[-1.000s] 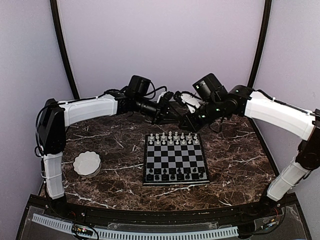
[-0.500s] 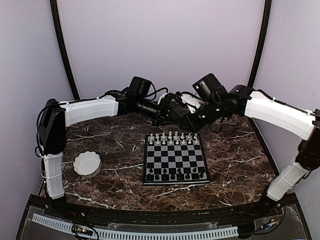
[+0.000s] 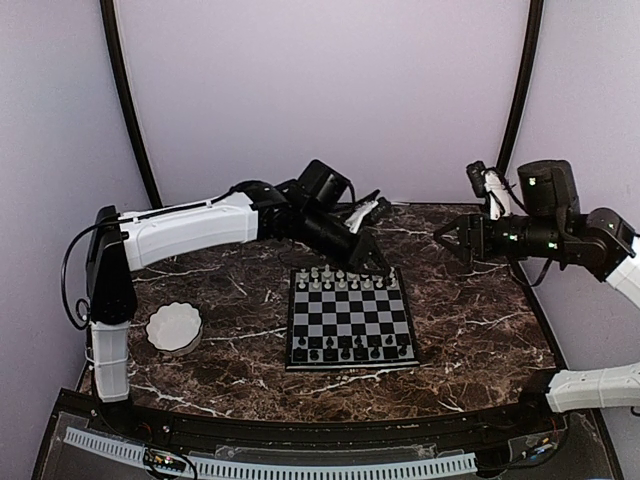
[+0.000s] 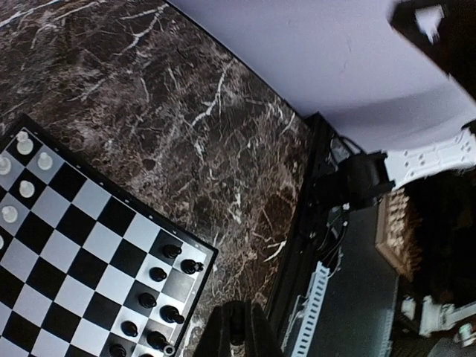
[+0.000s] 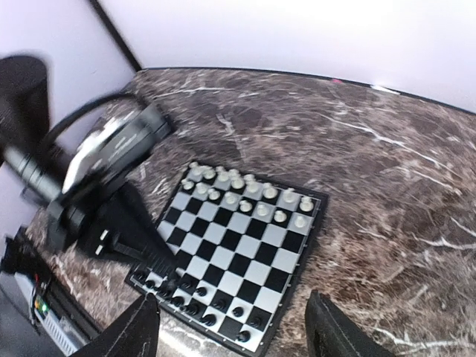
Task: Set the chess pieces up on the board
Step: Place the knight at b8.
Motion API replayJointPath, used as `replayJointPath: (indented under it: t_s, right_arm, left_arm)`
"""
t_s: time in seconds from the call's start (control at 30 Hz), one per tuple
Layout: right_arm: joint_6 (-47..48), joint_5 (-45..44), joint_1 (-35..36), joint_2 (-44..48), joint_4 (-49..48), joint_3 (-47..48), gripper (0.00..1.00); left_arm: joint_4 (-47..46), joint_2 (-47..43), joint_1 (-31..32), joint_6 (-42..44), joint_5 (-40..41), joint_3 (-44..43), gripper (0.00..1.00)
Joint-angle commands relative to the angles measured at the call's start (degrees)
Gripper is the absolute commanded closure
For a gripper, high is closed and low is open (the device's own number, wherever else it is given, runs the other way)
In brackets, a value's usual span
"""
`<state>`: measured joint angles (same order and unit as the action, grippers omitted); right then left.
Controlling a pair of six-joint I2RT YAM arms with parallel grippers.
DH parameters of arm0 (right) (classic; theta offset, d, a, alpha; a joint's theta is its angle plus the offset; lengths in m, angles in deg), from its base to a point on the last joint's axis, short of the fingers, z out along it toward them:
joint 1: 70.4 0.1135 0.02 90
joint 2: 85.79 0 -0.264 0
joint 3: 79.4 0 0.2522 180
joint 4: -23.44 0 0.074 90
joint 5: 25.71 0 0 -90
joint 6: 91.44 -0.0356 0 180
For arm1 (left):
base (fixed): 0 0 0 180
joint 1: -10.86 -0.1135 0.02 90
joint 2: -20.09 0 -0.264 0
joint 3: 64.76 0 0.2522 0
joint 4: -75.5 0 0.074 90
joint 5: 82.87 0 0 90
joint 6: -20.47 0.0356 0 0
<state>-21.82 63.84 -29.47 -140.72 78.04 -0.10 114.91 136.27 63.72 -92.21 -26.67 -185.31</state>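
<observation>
The board [image 3: 350, 318] lies mid-table with white chess pieces [image 3: 345, 278] in its two far rows and black chess pieces [image 3: 350, 348] along the near rows. My left gripper [image 3: 378, 264] hangs over the board's far right corner. In the left wrist view its fingers [image 4: 223, 338] are pressed together, with a small dark shape between the tips that I cannot make out. My right gripper [image 3: 447, 240] is off to the right of the board, above the table. In the right wrist view it [image 5: 234, 338] is wide open and empty.
A white scalloped bowl [image 3: 174, 327] sits on the marble table [image 3: 470, 330] at the left. The left arm [image 5: 111, 193] reaches over the board's left side in the right wrist view. The table's near edge and a slotted rail [image 4: 316, 297] show in the left wrist view.
The two grippers were tip to tip behind the board. The right gripper has opened and drawn back to the right. The left arm has swung over the board's far edge.
</observation>
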Motion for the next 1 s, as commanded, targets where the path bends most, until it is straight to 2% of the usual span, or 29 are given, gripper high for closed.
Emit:
replayJointPath:
  t_s: [0.0, 0.13, 0.4, 0.57, 0.97]
  right_arm:
    - [-6.88, -6.94, -4.06, -1.86, 3.49, -3.54, 0.32]
    - [-9.22, -10.68, -5.76, -5.21, 8.65, -3.09, 0.32]
    - [-9.60, -7.24, -6.82, -7.99, 8.93, -4.45, 0.32]
    - [-9.49, -6.39, -6.85, -8.60, 9.07, -4.62, 0.32]
    - [-10.38, -7.87, -7.03, -8.80, 11.09, -5.76, 0.32]
  left_arm:
    - [4.82, -0.72, 6.90, 14.01, 13.19, -0.60, 1.00]
    - [1.40, -0.56, 10.87, 18.33, 22.37, 1.75, 1.00]
    - [-6.04, 0.85, 16.28, 22.28, 30.88, 8.97, 1.00]
    - [-6.79, 1.82, 17.35, 21.66, 32.71, 10.18, 1.00]
    - [-8.56, 5.20, 17.36, 20.40, 31.48, 11.09, 1.00]
